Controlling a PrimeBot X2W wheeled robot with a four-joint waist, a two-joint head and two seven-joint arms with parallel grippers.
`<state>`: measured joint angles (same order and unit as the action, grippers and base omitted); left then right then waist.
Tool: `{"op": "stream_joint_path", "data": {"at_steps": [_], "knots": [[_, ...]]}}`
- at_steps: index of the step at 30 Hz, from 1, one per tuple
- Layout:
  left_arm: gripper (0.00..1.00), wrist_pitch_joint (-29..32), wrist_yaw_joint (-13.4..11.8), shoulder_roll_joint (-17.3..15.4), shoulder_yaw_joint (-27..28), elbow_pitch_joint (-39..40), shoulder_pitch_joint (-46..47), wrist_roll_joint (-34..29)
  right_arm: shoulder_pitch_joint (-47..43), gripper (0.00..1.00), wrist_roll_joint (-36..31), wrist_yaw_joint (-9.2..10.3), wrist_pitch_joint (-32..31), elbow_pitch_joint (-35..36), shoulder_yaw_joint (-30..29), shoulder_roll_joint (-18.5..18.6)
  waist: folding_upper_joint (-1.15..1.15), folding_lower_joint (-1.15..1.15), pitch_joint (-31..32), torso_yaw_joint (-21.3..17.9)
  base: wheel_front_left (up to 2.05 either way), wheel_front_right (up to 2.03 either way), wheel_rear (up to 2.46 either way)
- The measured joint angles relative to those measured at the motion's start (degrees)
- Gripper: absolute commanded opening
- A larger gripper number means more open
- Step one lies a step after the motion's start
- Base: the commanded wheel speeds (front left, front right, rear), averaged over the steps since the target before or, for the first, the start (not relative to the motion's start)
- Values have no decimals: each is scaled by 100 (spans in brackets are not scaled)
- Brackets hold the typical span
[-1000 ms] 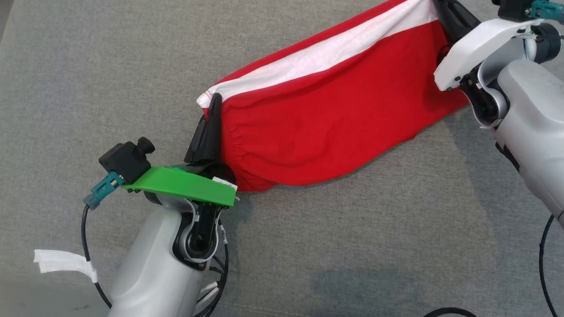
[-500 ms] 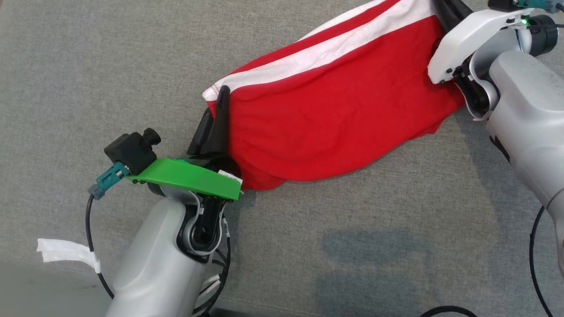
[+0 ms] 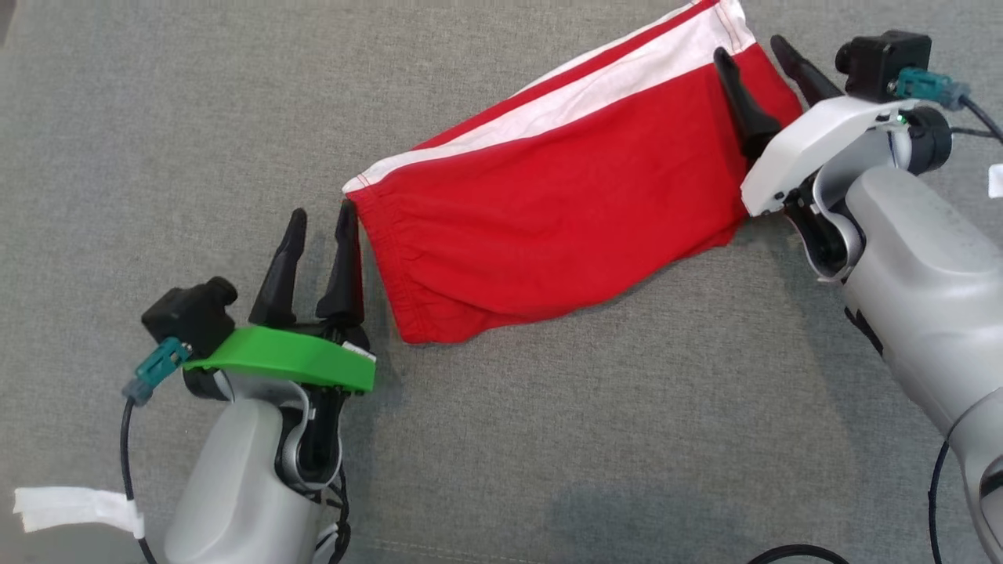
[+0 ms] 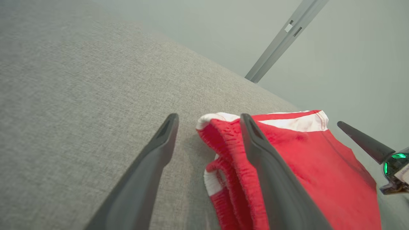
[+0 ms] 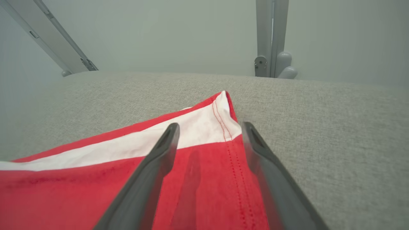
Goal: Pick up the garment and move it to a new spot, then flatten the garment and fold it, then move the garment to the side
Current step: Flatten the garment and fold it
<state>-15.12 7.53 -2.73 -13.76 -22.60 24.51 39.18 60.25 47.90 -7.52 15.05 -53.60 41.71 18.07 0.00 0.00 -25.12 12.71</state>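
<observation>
Evidently soft, light and limp, the red garment [image 3: 564, 211] lies flat on the grey cloth surface [image 3: 548, 439], the left claw [image 3: 322, 209] and right claw [image 3: 748, 47] spread empty at its ends; pinch hemmed corners.

The right gripper [image 5: 210, 126] has its two dark fingers spread wide above the red garment [image 5: 64, 191], the left finger over the cloth and the right one along its stitched hem. The garment lies flat on the grey surface [image 5: 335, 127], its white-striped corner pointing toward the far edge. Beyond that edge stand an upright post [image 5: 271, 35] and a slanted rail [image 5: 48, 35] against a pale wall [image 5: 175, 35].
</observation>
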Motion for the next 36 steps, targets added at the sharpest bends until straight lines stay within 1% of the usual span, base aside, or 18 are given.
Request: {"op": "stream_joint_path", "data": {"at_steps": [2,8,12,19,23,28,29,30,31,36], "knots": [[100,0,0,-16,124,3,-135,-71,-199,100,-110,0,0,100,-145,-14,0,0,109,-39,0,0,0],[100,0,0,-3,205,87,-436,-207,-820,100,-388,0,1,241,-687,-105,0,0,380,-140,0,0,0],[100,0,0,-5,255,102,-564,-235,-1005,100,-604,0,0,105,-1004,-111,0,-1,453,-139,0,0,0],[100,0,0,-7,256,46,-631,-249,-1079,100,-922,0,1,-272,-1457,-178,0,-1,417,18,0,0,0],[100,0,0,-7,267,12,-632,-272,-1068,100,-1002,0,2,-512,-1529,-304,0,-1,384,81,0,0,0],[100,0,0,-7,243,-21,-630,-304,-994,100,-1036,0,22,-783,-1473,-413,0,-1,364,118,0,0,0],[100,0,0,-7,238,-25,-630,-309,-964,57,-1027,4,25,-837,-1440,-434,0,-1,366,117,0,0,0],[100,0,0,-7,238,-29,-630,-310,-942,25,-998,4,25,-889,-1433,-452,0,-1,369,113,0,0,0],[100,0,0,-7,242,-29,-630,-312,-935,0,-962,4,26,-925,-1413,-471,0,-1,374,106,0,0,0],[100,0,0,-7,244,-53,-632,-364,-948,0,-732,-1,23,-954,-1303,-539,0,-1,428,39,0,0,0]]}}
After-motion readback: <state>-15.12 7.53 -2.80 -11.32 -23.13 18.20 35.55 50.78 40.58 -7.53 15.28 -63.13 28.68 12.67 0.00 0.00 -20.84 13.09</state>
